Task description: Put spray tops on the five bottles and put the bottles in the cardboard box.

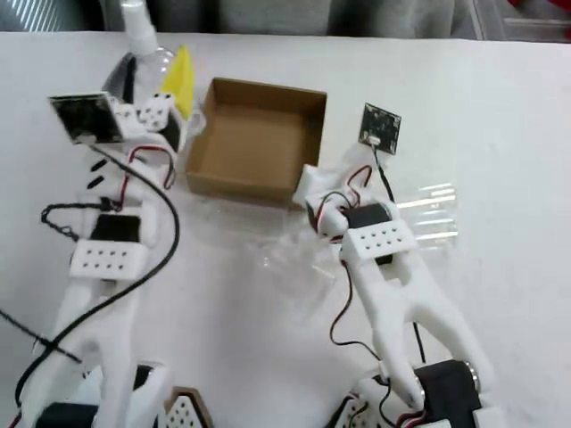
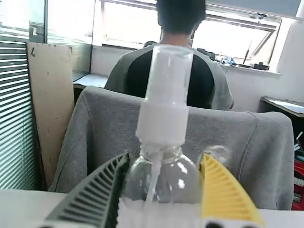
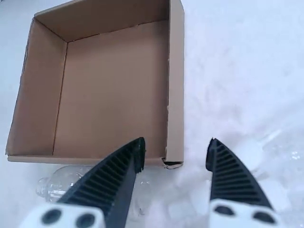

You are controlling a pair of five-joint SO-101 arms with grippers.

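Fig.: L gripper pinches a clear bottle btwn its grey and yellow fingers, which press on the bottle's shoulders. Bottle is upright w/ a white spray top fitted, held beside the cardboard box (outside it, high view). R gripper hangs over the box's near wall, fingers spread wide, touching nothing. A second clear bottle lies on the table just beside that wall.
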